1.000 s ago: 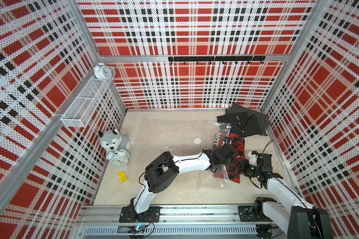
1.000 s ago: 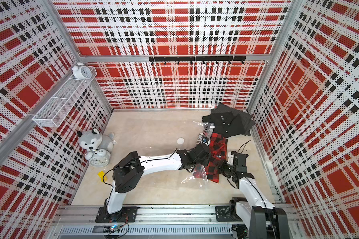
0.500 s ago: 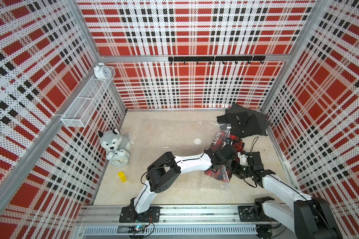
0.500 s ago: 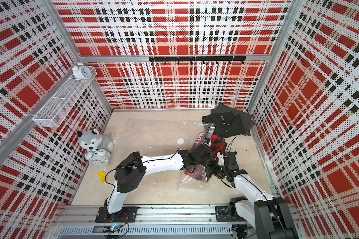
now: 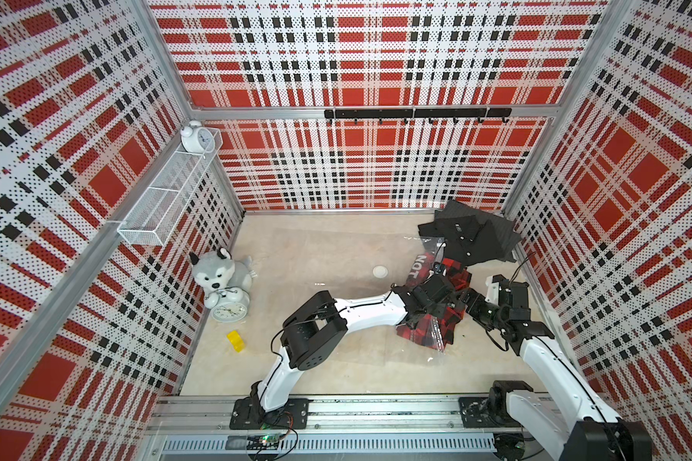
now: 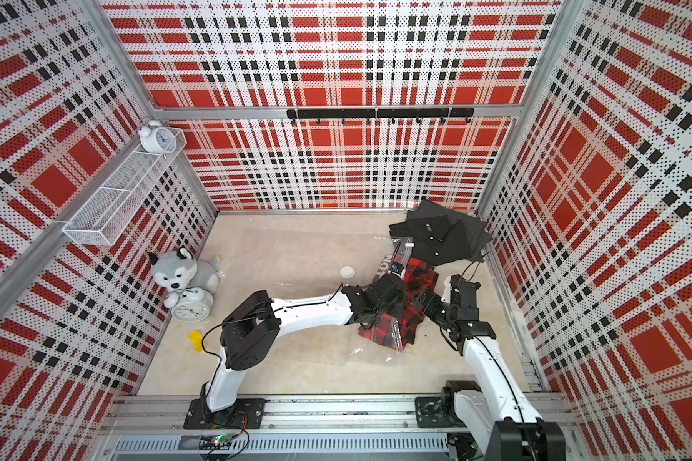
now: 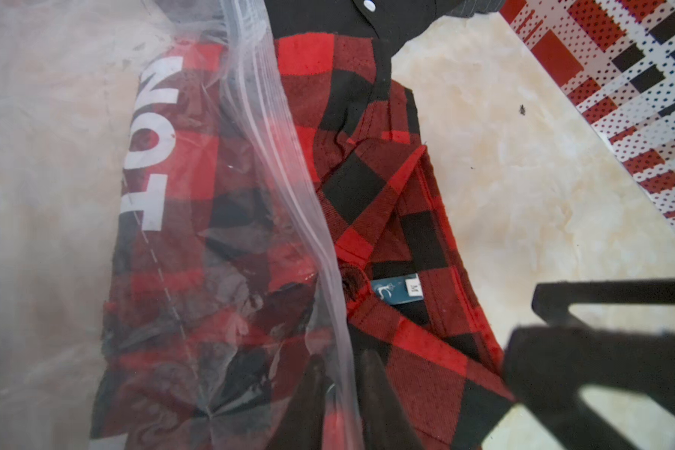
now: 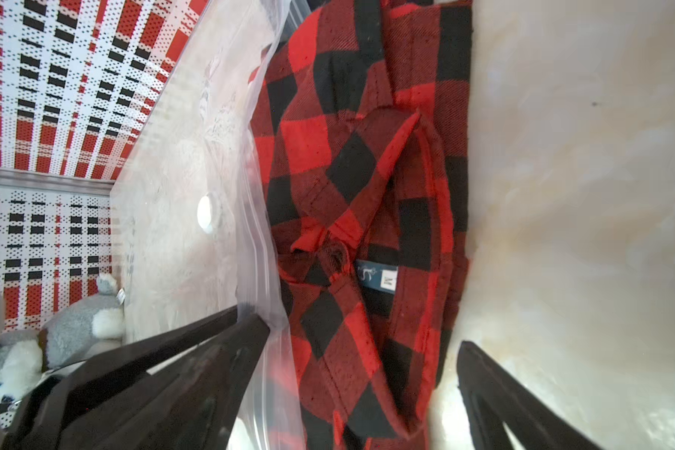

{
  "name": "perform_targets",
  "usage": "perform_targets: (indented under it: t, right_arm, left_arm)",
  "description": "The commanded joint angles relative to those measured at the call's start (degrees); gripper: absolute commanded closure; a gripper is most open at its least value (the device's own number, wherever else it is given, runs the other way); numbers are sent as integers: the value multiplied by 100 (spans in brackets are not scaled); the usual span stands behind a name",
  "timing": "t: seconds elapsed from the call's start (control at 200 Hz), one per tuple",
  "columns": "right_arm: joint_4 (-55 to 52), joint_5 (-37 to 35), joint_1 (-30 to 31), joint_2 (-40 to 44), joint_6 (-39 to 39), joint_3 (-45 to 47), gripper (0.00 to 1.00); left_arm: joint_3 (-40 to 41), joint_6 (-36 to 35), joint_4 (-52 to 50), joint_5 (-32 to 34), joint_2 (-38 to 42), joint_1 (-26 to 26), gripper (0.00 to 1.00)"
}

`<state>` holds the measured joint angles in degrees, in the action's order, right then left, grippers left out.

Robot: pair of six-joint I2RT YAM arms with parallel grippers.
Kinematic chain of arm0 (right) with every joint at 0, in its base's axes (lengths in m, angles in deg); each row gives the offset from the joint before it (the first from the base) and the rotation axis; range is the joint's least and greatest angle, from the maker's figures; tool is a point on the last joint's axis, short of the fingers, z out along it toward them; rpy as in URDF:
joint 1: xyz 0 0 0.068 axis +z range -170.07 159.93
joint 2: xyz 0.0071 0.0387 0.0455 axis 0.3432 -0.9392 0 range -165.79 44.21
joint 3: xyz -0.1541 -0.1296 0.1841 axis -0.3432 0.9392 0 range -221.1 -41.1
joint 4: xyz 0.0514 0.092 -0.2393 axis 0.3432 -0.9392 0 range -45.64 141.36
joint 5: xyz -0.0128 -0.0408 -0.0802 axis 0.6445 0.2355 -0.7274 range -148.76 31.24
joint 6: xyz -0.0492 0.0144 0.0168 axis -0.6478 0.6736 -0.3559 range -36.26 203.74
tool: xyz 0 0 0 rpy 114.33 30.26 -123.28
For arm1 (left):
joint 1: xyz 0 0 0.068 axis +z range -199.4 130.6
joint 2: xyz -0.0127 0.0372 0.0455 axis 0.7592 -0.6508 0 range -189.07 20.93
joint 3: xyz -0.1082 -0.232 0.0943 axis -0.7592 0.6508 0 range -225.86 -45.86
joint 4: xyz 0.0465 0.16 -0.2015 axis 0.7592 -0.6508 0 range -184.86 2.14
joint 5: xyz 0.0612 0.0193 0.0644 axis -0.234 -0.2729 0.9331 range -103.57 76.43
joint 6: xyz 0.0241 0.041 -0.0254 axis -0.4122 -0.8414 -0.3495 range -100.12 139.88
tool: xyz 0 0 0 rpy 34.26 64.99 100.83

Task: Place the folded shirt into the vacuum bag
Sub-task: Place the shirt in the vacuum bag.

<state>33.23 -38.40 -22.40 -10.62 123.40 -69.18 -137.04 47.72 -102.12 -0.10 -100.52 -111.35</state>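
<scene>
The folded shirt [image 5: 457, 276] [image 6: 419, 279], red and black plaid, lies on the floor at the right. Part of it is inside the mouth of the clear vacuum bag [image 5: 436, 344] [image 7: 269, 136] and its collar end [image 8: 367, 187] is still outside. The bag's white valve cap [image 5: 380, 272] [image 8: 205, 213] sits farther left. My left gripper [image 5: 443, 299] [image 7: 345, 362] is at the bag's zip edge. Its jaws stand slightly apart, open, with that edge running between them. My right gripper [image 5: 463, 300] [image 8: 359, 350] is open wide and straddles the shirt's collar end.
A black shirt [image 5: 472, 235] lies in the back right corner and overlaps the plaid one. On the left stand a husky plush [image 5: 216, 271], an alarm clock [image 5: 228, 311] and a yellow block [image 5: 235, 341]. A wire shelf [image 5: 168, 199] hangs on the left wall.
My right gripper has risen over the shirt's collar end and opened wide. The left gripper's jaws have parted a little at the bag's edge.
</scene>
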Motion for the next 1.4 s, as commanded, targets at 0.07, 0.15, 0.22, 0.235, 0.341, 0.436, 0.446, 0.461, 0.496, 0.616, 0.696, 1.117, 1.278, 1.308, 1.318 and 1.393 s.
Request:
perform_targets:
  t: [0.07, 0.15, 0.22, 0.235, 0.341, 0.436, 0.446, 0.461, 0.496, 0.616, 0.696, 1.117, 1.278, 1.308, 1.318, 1.393]
  right_arm:
    - [565, 140, -354, -714, -134, -406, 6]
    - [837, 233, -527, -1126, -134, -549, 10]
    - [1180, 346, -681, -1454, -76, -613, 14]
    - [1246, 380, -712, -1526, -61, -616, 15]
    - [1744, 560, -906, -2020, -35, -698, 16]
    - [1968, 786, -1048, -2589, -107, -882, 16]
    - [1992, 827, -1063, -2659, -108, -897, 16]
    - [2035, 882, -1086, -2742, -108, -921, 17]
    - [2155, 990, -1122, -2903, -91, -960, 17]
    - [2561, 1267, -1158, -3457, -70, -1051, 17]
    - [2685, 1397, -1156, -3876, -117, -1173, 17]
    - [3166, 1983, -1147, -4891, -172, -1358, 32]
    - [3317, 2157, -1104, -4800, -52, -1268, 59]
    - [3358, 2177, -1083, -4752, -22, -1232, 63]
    - [3373, 2186, -1078, -4731, -20, -1224, 64]
    - [3361, 2171, -986, -4629, -26, -1192, 70]
  left_arm:
    - [-733, -305, -209, -189, -366, 197, 65]
    - [-1121, -432, -405, -200, -529, 227, 58]
    - [-1503, -529, -574, -160, -701, 281, 55]
    - [-1593, -547, -627, -147, -749, 294, 55]
    - [-2272, -639, -980, -64, -1149, 416, 51]
    - [-2708, -639, -1140, -222, -1445, 530, 46]
    - [-2746, -639, -1156, -233, -1470, 536, 46]
    - [-2793, -637, -1175, -246, -1508, 551, 46]
    - [-2944, -639, -1231, -263, -1590, 575, 46]
    - [-3467, -809, -1568, -162, -1941, 588, 45]
    - [-3764, -864, -1767, 67, -2154, 541, 44]
    - [-4151, -795, -1905, 217, -2570, 420, 56]
    - [-4194, -707, -1779, -36, -2434, 410, 71]
    - [-4183, -693, -1755, -75, -2410, 399, 76]
    - [-4181, -692, -1740, -85, -2397, 396, 77]
    - [-4170, -692, -1673, -154, -2326, 393, 86]
